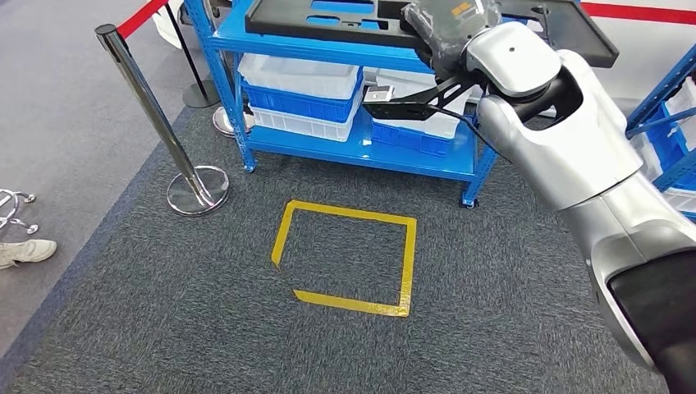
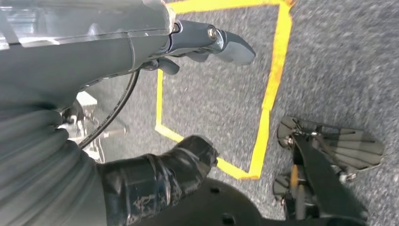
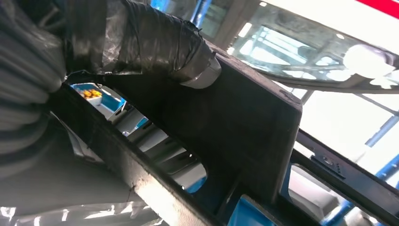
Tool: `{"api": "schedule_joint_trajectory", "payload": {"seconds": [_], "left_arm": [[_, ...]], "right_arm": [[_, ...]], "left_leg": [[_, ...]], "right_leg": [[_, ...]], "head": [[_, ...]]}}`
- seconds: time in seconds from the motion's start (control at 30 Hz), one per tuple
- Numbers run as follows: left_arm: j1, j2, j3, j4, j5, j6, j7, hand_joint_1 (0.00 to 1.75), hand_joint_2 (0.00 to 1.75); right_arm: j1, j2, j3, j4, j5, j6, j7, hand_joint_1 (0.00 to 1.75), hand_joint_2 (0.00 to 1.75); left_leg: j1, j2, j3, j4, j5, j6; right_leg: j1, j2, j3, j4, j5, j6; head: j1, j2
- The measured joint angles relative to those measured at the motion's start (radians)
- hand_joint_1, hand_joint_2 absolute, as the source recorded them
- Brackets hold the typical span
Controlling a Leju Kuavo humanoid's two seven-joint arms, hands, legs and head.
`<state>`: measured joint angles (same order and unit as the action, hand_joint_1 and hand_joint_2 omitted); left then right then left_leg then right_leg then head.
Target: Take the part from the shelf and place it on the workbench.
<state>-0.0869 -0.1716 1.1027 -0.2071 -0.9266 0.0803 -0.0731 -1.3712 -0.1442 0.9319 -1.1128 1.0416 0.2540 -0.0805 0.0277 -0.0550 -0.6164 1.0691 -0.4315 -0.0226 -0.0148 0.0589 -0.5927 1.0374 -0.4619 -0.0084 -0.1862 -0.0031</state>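
While raised, R robot hand [image 3: 141,42] on part [image 3: 244,132].

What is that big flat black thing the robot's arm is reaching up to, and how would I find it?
Start at the blue shelf rack standing on the grey carpet beyond the yellow taped square. In front of its top level is a wide, flat black part with cut-out openings, held up in the right hand. The levels below hold white and blue bins; it is the only black panel.
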Motion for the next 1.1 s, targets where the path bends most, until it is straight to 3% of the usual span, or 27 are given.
{"api": "schedule_joint_trajectory", "payload": {"seconds": [0.03, 0.1, 0.17, 0.23, 0.27, 0.3, 0.33, 0.37, 0.4, 0.47, 0.53, 0.6, 0.63, 0.7, 0.77, 0.83, 0.87, 0.9, 0.97, 1.03, 1.1], "left_arm": [[0.001, 0.000, 0.001, 0.000, 0.001, 0.000, 0.000, 0.00, 1.75], [-0.001, 0.000, 0.004, 0.000, 0.003, -0.001, -0.001, 0.00, 1.75], [-0.004, -0.001, 0.006, 0.000, 0.003, -0.002, -0.005, 0.00, 1.75], [-0.004, -0.001, 0.007, 0.000, 0.002, -0.003, -0.008, 0.00, 1.75], [-0.004, -0.001, 0.007, 0.000, 0.002, -0.003, -0.008, 0.00, 1.75], [-0.004, -0.001, 0.008, 0.000, 0.002, -0.004, -0.008, 0.00, 1.75], [-0.004, -0.001, 0.010, 0.000, 0.002, -0.004, -0.008, 0.00, 1.75], [-0.005, -0.002, 0.011, 0.000, 0.001, -0.004, -0.008, 0.00, 1.75], [-0.005, -0.002, 0.013, 0.000, 0.000, -0.004, -0.008, 0.00, 1.75], [-0.004, -0.002, 0.015, 0.000, -0.001, -0.004, -0.008, 0.00, 1.75], [-0.004, -0.003, 0.018, 0.000, -0.001, -0.004, -0.008, 0.00, 1.75], [-0.006, -0.003, 0.020, 0.000, -0.001, -0.004, -0.008, 0.00, 1.75], [-0.006, -0.003, 0.020, 0.000, -0.001, -0.004, -0.008, 0.00, 1.75], [-0.005, -0.003, 0.021, 0.000, -0.001, -0.004, -0.008, 0.00, 1.75], [-0.002, -0.003, 0.022, 0.000, -0.001, -0.004, -0.008, 0.00, 1.75], [-0.001, -0.002, 0.022, 0.000, -0.001, -0.004, -0.007, 0.00, 1.75], [-0.001, -0.002, 0.022, 0.000, -0.001, -0.004, -0.006, 0.00, 1.75], [-0.001, -0.002, 0.022, 0.000, -0.001, -0.004, -0.005, 0.00, 1.75], [-0.001, -0.002, 0.023, 0.000, -0.001, -0.004, -0.004, 0.00, 1.75], [-0.001, -0.002, 0.023, 0.000, -0.001, -0.004, -0.003, 0.00, 1.75], [-0.003, -0.002, 0.023, -0.001, -0.001, -0.004, -0.002, 0.00, 1.75]], "right_arm": [[0.001, 0.002, 0.000, 0.000, 0.001, 0.001, 0.002, 1.75, 1.75], [0.003, 0.005, 0.000, -0.001, 0.003, 0.002, 0.003, 1.75, 1.75], [0.002, 0.002, 0.000, -0.001, 0.005, 0.004, 0.003, 1.75, 1.75], [0.003, 0.001, 0.000, -0.001, 0.008, 0.005, 0.002, 1.75, 1.75], [0.004, 0.001, 0.000, -0.001, 0.009, 0.006, 0.002, 1.75, 1.75], [0.007, 0.001, 0.000, -0.001, 0.010, 0.008, 0.001, 1.75, 1.75], [0.009, 0.001, 0.000, 0.000, 0.011, 0.009, 0.001, 1.75, 1.75], [0.009, 0.000, 0.000, 0.000, 0.012, 0.010, 0.001, 1.75, 1.75], [0.009, 0.000, 0.000, 0.000, 0.013, 0.011, 0.001, 1.75, 1.75], [0.005, 0.000, 0.000, 0.000, 0.014, 0.010, 0.001, 1.75, 1.75], [0.002, 0.001, 0.000, 0.000, 0.015, 0.010, 0.000, 1.75, 1.75], [0.002, 0.001, 0.000, -0.001, 0.015, 0.010, 0.000, 1.75, 1.75], [0.002, 0.000, 0.000, -0.001, 0.015, 0.010, 0.000, 1.75, 1.75], [0.001, 0.001, 0.000, -0.001, 0.015, 0.010, 0.001, 1.75, 1.75], [0.002, 0.003, 0.000, -0.001, 0.015, 0.010, 0.001, 1.75, 1.75], [0.006, 0.005, 0.000, -0.001, 0.015, 0.011, -0.001, 1.75, 1.75], [0.007, 0.005, 0.000, -0.001, 0.015, 0.012, -0.001, 1.75, 1.75], [0.006, 0.006, 0.000, -0.001, 0.016, 0.013, -0.001, 1.75, 1.75], [0.002, 0.007, 0.000, -0.001, 0.016, 0.014, -0.001, 1.75, 1.75], [-0.004, 0.008, 0.000, -0.001, 0.017, 0.015, -0.001, 1.75, 1.75], [-0.006, 0.008, 0.000, -0.002, 0.017, 0.016, -0.001, 1.75, 1.75]], "left_leg": [[-0.001, -0.008, 0.008, -0.012, -0.005, 0.002], [-0.001, 0.012, 0.012, -0.028, -0.006, 0.008], [0.000, 0.035, 0.017, -0.044, -0.007, 0.020], [-0.001, 0.056, 0.018, -0.050, -0.006, 0.031], [-0.003, 0.066, 0.017, -0.050, -0.007, 0.034], [-0.004, 0.076, 0.017, -0.048, -0.008, 0.036], [-0.005, 0.086, 0.018, -0.047, -0.009, 0.037], [-0.006, 0.096, 0.018, -0.045, -0.011, 0.038], [-0.007, 0.105, 0.020, -0.043, -0.013, 0.038], [-0.011, 0.122, 0.022, -0.041, -0.017, 0.037], [-0.017, 0.139, 0.021, -0.041, -0.018, 0.033], [-0.020, 0.157, 0.021, -0.042, -0.019, 0.027], [-0.019, 0.150, 0.019, -0.037, -0.027, 0.023], [-0.016, 0.108, -0.005, 0.022, -0.073, 0.017], [-0.014, 0.069, -0.056, 0.148, -0.137, 0.014], [-0.014, 0.061, -0.094, 0.238, -0.158, 0.012], [-0.014, 0.060, -0.091, 0.232, -0.140, 0.012], [-0.013, 0.055, -0.072, 0.189, -0.106, 0.013], [-0.009, 0.016, -0.015, 0.061, -0.043, 0.016], [-0.007, -0.020, 0.017, -0.014, -0.028, 0.018], [-0.008, -0.011, 0.020, -0.027, -0.032, 0.022]], "right_leg": [[-0.001, 0.009, -0.005, 0.001, 0.003, 0.006], [-0.002, 0.022, -0.012, 0.001, 0.008, 0.019], [0.000, -0.005, -0.032, 0.034, -0.015, 0.028], [0.001, -0.043, -0.083, 0.140, -0.069, 0.035], [0.000, -0.050, -0.116, 0.208, -0.095, 0.038], [0.000, -0.052, -0.141, 0.259, -0.108, 0.039], [0.000, -0.054, -0.151, 0.278, -0.103, 0.038], [0.001, -0.056, -0.142, 0.255, -0.078, 0.036], [0.003, -0.065, -0.114, 0.195, -0.041, 0.032], [0.014, -0.106, -0.053, 0.061, 0.015, 0.020], [0.027, -0.130, -0.032, 0.006, 0.025, 0.010], [0.027, -0.112, -0.035, -0.002, 0.030, 0.000], [0.025, -0.102, -0.035, -0.006, 0.034, -0.005], [0.017, -0.082, -0.034, -0.014, 0.042, -0.016], [0.016, -0.059, -0.037, -0.014, 0.046, -0.021], [0.016, -0.032, -0.038, -0.010, 0.047, -0.022], [0.016, -0.018, -0.039, -0.006, 0.047, -0.022], [0.015, -0.005, -0.039, -0.003, 0.046, -0.022], [0.014, 0.020, -0.044, 0.007, 0.045, -0.018], [0.011, 0.043, -0.058, 0.016, 0.048, -0.008], [0.006, 0.066, -0.071, 0.016, 0.057, 0.006]], "head": [[0.000, 0.000], [0.000, 0.000], [0.001, 0.000], [0.001, 0.000], [0.001, 0.000], [0.001, 0.000], [0.001, 0.000], [0.001, 0.000], [0.001, 0.000], [0.001, 0.000], [0.001, 0.000], [0.001, 0.000], [0.001, 0.000], [0.001, 0.000], [0.001, 0.000], [0.001, 0.000], [0.001, 0.000], [0.001, 0.000], [0.001, 0.000], [0.001, 0.000], [0.000, 0.000]]}}
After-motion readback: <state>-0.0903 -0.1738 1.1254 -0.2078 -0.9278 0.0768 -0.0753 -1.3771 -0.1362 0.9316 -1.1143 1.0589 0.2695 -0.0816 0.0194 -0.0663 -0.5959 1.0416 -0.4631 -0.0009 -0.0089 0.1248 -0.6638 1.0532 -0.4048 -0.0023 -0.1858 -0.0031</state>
